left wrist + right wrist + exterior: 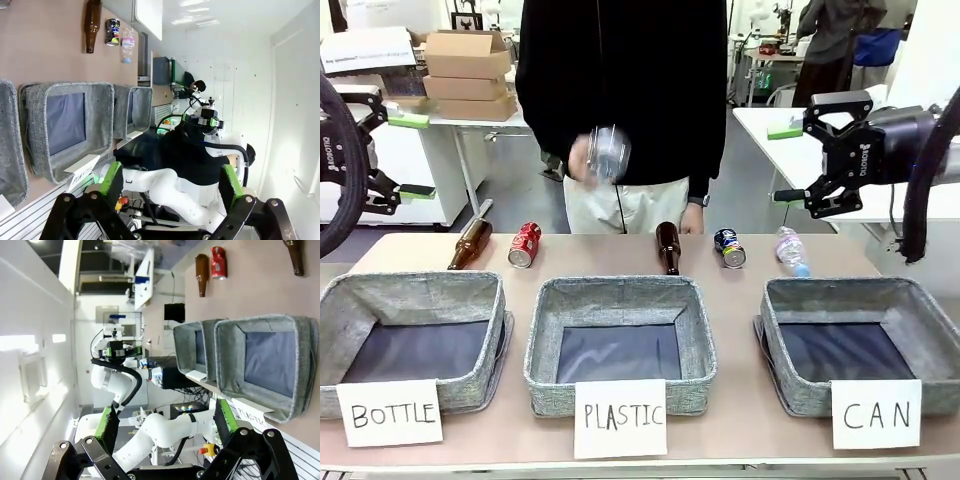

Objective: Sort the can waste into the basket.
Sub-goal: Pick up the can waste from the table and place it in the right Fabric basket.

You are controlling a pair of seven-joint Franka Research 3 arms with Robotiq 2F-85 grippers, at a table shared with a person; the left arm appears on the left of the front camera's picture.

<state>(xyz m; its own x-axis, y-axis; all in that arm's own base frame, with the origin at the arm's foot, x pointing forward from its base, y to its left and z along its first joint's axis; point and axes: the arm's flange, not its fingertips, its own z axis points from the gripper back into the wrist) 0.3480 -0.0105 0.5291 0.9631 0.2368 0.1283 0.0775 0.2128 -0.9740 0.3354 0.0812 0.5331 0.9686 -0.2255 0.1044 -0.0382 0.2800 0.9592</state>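
**Pre-grasp geometry: cans relative to the end effectors**

Both end effectors hang raised above the table [730, 330], jaws spread wide, with nothing between the pads. The left end effector [413, 155] sits at the left edge. The right end effector [786, 163] sits above the right half, fingers pointing toward the middle.

Neither can is in the basket yet. The blue can [729, 248] lies on its side along the far edge of the table, between a brown bottle [668, 247] and a clear plastic bottle [792, 251]. It lies below the right end effector and slightly toward the centre, so the right arm is the nearer one. Its long axis runs roughly toward the robot, one end face turned to the front camera. A grasp across the curved body probably requires the fingers to turn downward first.

The red can [525, 244] lies on its side left of centre, beside a second brown bottle [470, 243], nearer the left arm.

The CAN basket [840, 287] stands at the right, on the robot's side of the blue can. The blue can's path to it is short; the red can's crosses the table.
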